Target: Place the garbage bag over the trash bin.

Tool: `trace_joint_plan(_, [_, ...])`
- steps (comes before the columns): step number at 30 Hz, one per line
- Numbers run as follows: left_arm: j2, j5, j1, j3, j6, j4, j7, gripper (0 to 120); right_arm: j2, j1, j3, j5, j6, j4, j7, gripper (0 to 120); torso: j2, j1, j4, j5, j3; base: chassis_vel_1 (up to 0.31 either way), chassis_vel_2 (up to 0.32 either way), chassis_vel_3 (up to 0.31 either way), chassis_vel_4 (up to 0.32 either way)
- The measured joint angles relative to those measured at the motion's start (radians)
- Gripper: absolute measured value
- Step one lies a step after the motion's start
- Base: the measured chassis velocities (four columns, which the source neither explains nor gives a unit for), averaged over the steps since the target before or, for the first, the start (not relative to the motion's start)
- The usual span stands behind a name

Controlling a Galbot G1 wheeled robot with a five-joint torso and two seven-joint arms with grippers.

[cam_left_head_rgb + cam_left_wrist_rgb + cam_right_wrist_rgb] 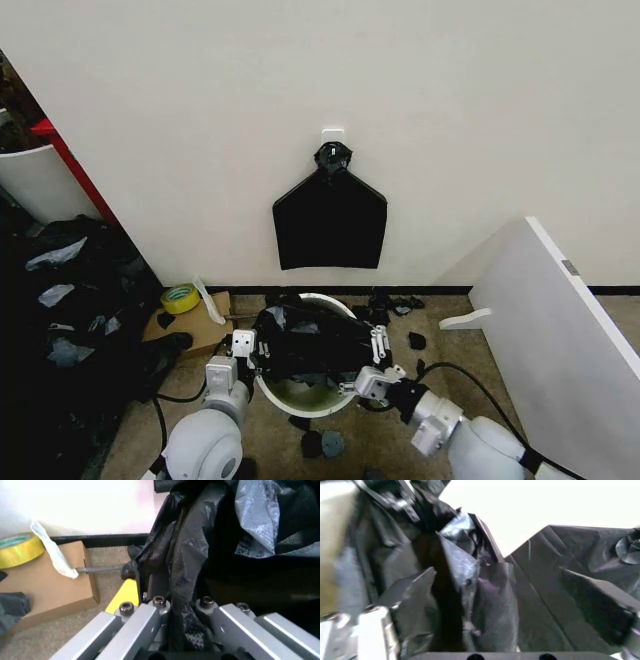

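The trash bin is a round white bucket standing on the floor by the wall, just in front of me. The glossy black garbage bag is stretched across its mouth between my two grippers. My left gripper is at the bin's left rim, shut on a bunched fold of the garbage bag that runs between its metal fingers. My right gripper is at the bin's right rim, wide open around the crumpled garbage bag. The bag hides most of the bin's inside.
A flat bundle of black bags hangs from a wall hook above the bin. A white board leans at the right. At the left lies a cardboard box with yellow tape, beside a heap of black bags. Black scraps litter the floor.
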Motion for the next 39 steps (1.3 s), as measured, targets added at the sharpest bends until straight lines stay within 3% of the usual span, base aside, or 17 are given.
trace_joint_plan(4, [-0.013, 0.001, 0.003, 0.004, 0.006, -0.004, -0.004, 1, 0.015, 0.026, -0.016, -0.062, -0.090, -0.001, -0.012, 70, 0.000, 0.000, 0.0000, 0.0000, 0.000, 0.000, 0.000, 0.000, 0.000])
trace_joint_plan(9, [-0.019, 0.001, 0.002, 0.006, 0.011, -0.006, -0.005, 1, 0.021, 0.027, -0.018, -0.128, -0.119, -0.004, -0.046, 53, 0.000, 0.000, -0.0001, 0.0000, 0.000, 0.000, 0.000, 0.000, 0.000])
trace_joint_plan(14, [-0.020, -0.002, 0.002, 0.004, 0.014, -0.008, -0.006, 1, 0.035, 0.019, -0.018, -0.212, -0.118, -0.011, -0.062, 61, 0.000, 0.000, -0.0001, 0.0000, 0.000, 0.000, 0.000, 0.000, 0.000])
trace_joint_plan(23, [-0.014, -0.004, 0.015, -0.001, 0.015, -0.028, -0.008, 1, 0.082, 0.002, -0.011, -0.361, -0.109, -0.028, -0.066, 61, 0.000, 0.000, -0.0001, 0.0000, 0.000, 0.000, 0.000, 0.000, 0.000])
trace_joint_plan(26, [-0.010, -0.004, 0.022, -0.005, 0.016, -0.038, -0.010, 1, 0.104, -0.010, -0.006, -0.425, -0.109, -0.031, -0.041, 49, 0.000, 0.000, -0.0001, 0.0000, 0.000, 0.000, 0.000, 0.000, 0.000])
trace_joint_plan(32, [-0.010, -0.007, 0.023, -0.008, 0.016, -0.041, -0.013, 1, 0.118, -0.020, -0.004, -0.460, -0.107, -0.033, -0.017, 37, 0.000, 0.000, -0.0001, 0.0000, 0.000, 0.000, 0.000, 0.000, 0.000])
trace_joint_plan(35, [-0.011, -0.014, 0.023, -0.008, 0.017, -0.042, -0.017, 1, 0.128, -0.031, 0.003, -0.497, -0.081, -0.037, 0.004, 17, 0.000, 0.000, -0.0001, 0.0000, 0.000, 0.000, 0.000, 0.000, 0.000])
trace_joint_plan(39, [-0.014, -0.020, 0.022, -0.008, 0.019, -0.042, -0.018, 1, 0.132, -0.035, 0.005, -0.506, -0.057, -0.039, 0.017, 7, 0.000, 0.000, -0.0001, 0.0000, 0.000, 0.000, 0.000, 0.000, 0.000])
